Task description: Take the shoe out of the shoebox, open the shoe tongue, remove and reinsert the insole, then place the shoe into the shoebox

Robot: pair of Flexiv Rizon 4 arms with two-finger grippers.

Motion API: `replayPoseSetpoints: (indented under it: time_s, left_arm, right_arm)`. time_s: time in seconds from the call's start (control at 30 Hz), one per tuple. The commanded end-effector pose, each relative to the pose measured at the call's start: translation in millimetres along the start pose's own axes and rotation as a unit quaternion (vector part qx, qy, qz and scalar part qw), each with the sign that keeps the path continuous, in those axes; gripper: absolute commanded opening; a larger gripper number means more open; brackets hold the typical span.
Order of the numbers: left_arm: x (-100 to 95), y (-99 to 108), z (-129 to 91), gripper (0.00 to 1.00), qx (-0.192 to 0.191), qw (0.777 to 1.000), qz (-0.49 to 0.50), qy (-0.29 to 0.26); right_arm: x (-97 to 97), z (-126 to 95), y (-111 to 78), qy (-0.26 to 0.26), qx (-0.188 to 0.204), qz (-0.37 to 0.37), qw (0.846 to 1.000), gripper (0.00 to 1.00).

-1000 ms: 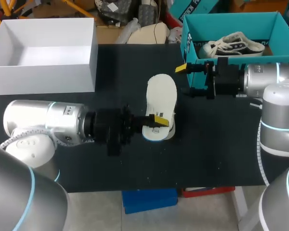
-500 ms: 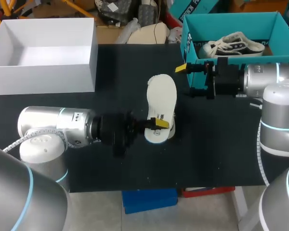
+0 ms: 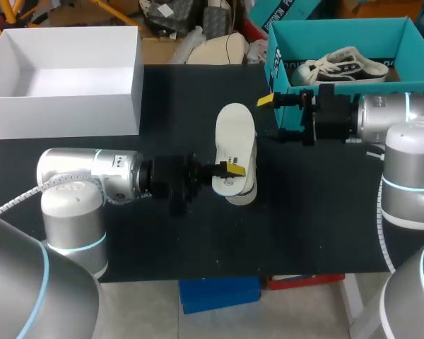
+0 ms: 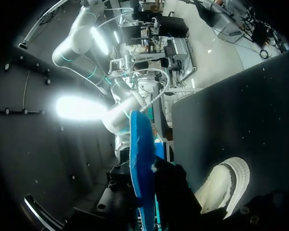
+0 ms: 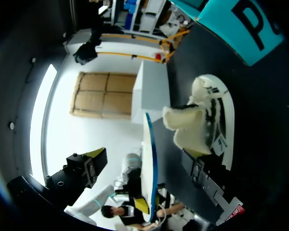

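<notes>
My left gripper (image 3: 232,169) is shut on the heel end of a white insole (image 3: 236,134) with a blue underside, holding it above the black table. In the left wrist view the insole (image 4: 137,159) shows edge-on between the dark fingers of that gripper (image 4: 151,195). A cream shoe (image 3: 243,193) (image 4: 227,185) lies just under the insole; it also appears beside the gripper. My right gripper (image 3: 269,117) stands open, nothing in it, right of the insole by the teal shoebox (image 3: 279,74). From the right wrist, the shoe (image 5: 201,122) stands on its sole ahead of that open gripper (image 5: 151,180).
A second shoe (image 3: 343,65) with dark trim lies inside the teal shoebox. An open white box (image 3: 92,106) stands at the table's back left. Bare black tabletop (image 3: 304,226) stretches across the front and right.
My left arm has swung rightward and its wrist has turned. The insole has come down and shifted slightly away from the front edge, uncovering the shoe's end. The right arm has kept still.
</notes>
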State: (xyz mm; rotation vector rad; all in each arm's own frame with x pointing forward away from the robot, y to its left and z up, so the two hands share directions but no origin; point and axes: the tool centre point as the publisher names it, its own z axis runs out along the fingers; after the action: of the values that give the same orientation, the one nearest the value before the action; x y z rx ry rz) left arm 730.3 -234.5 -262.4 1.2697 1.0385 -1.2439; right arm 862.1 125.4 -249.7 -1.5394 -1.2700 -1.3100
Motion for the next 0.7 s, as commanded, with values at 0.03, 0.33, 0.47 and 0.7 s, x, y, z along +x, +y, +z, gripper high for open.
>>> replayPoseSetpoints:
  time_s: [0.03,0.33,0.47,0.7]
  left_arm:
    - [7.6,11.7,3.7,0.0,-0.001,1.0,0.001,-0.004]
    - [8.5,15.4,-1.5,0.0,-0.015,1.0,-0.002,-0.005]
    - [8.5,15.4,-1.5,0.0,-0.015,1.0,-0.002,-0.005]
    - [8.5,15.4,-1.5,0.0,-0.015,1.0,-0.002,-0.005]
  right_arm:
    - [-0.1,1.0,-1.0,-0.001,-0.002,0.0,1.0,1.0]
    - [-0.1,1.0,-1.0,-0.001,-0.002,0.0,1.0,1.0]
    - [-0.1,1.0,-1.0,-0.001,-0.002,0.0,1.0,1.0]
    - [-4.5,15.2,-1.5,0.027,0.041,-0.035,0.998,1.0]
